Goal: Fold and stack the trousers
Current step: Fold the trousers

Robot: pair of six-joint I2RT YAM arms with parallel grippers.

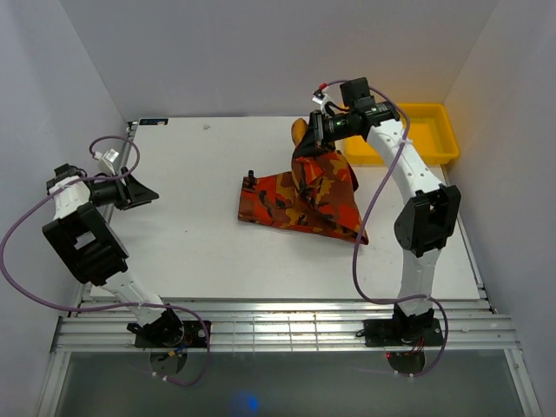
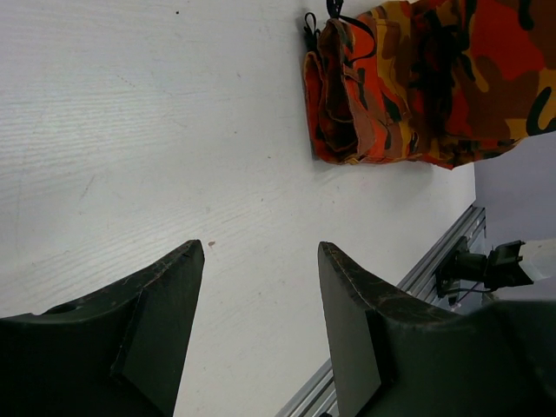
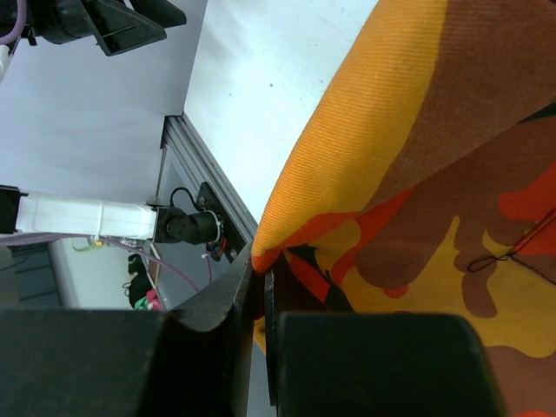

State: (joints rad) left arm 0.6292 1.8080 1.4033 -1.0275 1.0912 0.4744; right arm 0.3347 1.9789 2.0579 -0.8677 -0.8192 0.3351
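The camouflage trousers (image 1: 300, 201) in orange, red, yellow, brown and black lie partly folded at the middle right of the white table (image 1: 191, 234). Their far edge is lifted off the table. My right gripper (image 1: 314, 130) is shut on that raised edge, and the wrist view shows the fabric (image 3: 408, 174) pinched between the jaws at the gripper (image 3: 261, 271). My left gripper (image 1: 146, 193) hovers open at the table's left side, well away from the cloth. In the left wrist view the left gripper (image 2: 261, 252) has nothing between its fingers, and the trousers (image 2: 408, 87) lie beyond.
A yellow plastic tray (image 1: 439, 130) stands at the back right corner, just behind the right arm. White walls close in the table on three sides. A metal rail (image 1: 287, 334) runs along the near edge.
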